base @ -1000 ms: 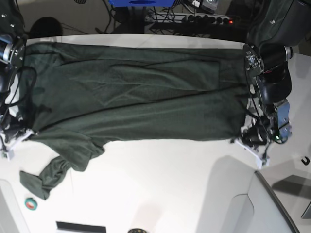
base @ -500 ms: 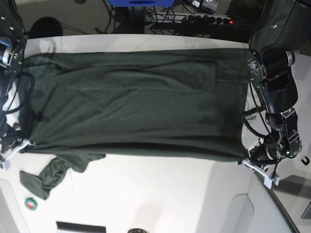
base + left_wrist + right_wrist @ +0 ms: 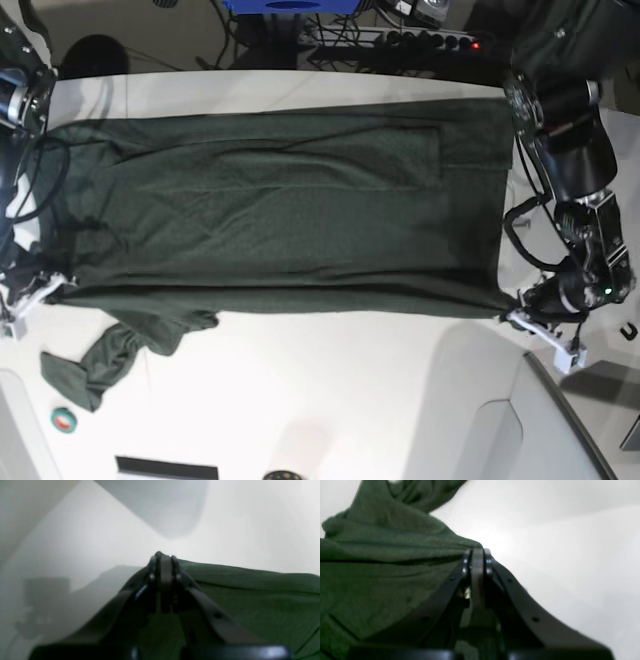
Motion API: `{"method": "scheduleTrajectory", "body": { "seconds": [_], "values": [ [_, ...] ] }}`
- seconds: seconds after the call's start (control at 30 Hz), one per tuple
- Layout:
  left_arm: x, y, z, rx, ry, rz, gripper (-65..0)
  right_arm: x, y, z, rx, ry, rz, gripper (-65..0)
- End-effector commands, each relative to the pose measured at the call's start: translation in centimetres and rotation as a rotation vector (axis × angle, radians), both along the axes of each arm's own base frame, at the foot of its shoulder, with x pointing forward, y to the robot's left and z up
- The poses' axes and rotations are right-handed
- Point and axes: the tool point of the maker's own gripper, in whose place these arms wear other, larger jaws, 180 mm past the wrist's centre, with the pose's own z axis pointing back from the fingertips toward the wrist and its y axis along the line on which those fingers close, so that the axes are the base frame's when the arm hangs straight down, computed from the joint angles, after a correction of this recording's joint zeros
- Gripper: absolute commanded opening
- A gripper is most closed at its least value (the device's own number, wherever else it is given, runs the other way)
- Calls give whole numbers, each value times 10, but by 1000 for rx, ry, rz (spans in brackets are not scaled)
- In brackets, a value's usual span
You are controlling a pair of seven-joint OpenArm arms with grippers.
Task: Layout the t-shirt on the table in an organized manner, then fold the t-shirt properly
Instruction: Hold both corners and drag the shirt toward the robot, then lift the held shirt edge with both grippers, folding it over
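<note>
While the shirt (image 3: 280, 205) is lying stretched wide across the upper half of the base frame on the white surface (image 3: 330, 400), one sleeve (image 3: 95, 365) is trailing crumpled toward the lower left. At the right edge, the left pincer (image 3: 512, 312) is clamping shut on the shirt's lower corner. At the left edge, the right pincer (image 3: 52, 290) is pinching closed on the opposite corner.

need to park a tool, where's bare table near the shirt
Bare table runs along the near side, below the t-shirt hem, between the dangling sleeve and the left claw. The far strip is thin. Both shirt ends are crowded by arms; the right claw is clamped there.
</note>
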Motion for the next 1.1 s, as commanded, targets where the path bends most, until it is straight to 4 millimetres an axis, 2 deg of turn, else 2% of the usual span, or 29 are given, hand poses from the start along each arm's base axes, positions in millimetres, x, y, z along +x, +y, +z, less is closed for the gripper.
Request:
{"method": "scheduleTrajectory", "body": {
  "seconds": [0.0, 0.23, 0.4, 0.47, 0.67, 0.8, 1.0, 1.07],
  "values": [
    [10, 9, 27, 37, -66, 2, -650, 15, -11, 23, -11, -74, -7, -650],
    [-33, -1, 29, 129, -39, -48, -650, 7, -14, 21, -25, -72, -9, -650],
    [-61, -2, 16, 157, -1, -63, -650, 2, -17, 33, -74, -106, 8, -650],
    [-71, -3, 11, 168, 13, -69, -650, -7, -18, 26, -81, -80, 13, -650],
    [-94, -18, 0, 59, 14, -85, -650, -23, -20, 23, -118, -56, 29, -650],
    [-111, -21, -15, 45, 54, -87, -650, -34, -20, 17, -127, -37, 33, -650],
    [-128, -19, -25, 50, 93, -89, -650, -47, -17, 9, -73, -36, 11, -650],
    [-131, -7, -16, 67, 68, -59, -650, -47, -18, 10, -61, -43, 6, -650]
  ]
}}
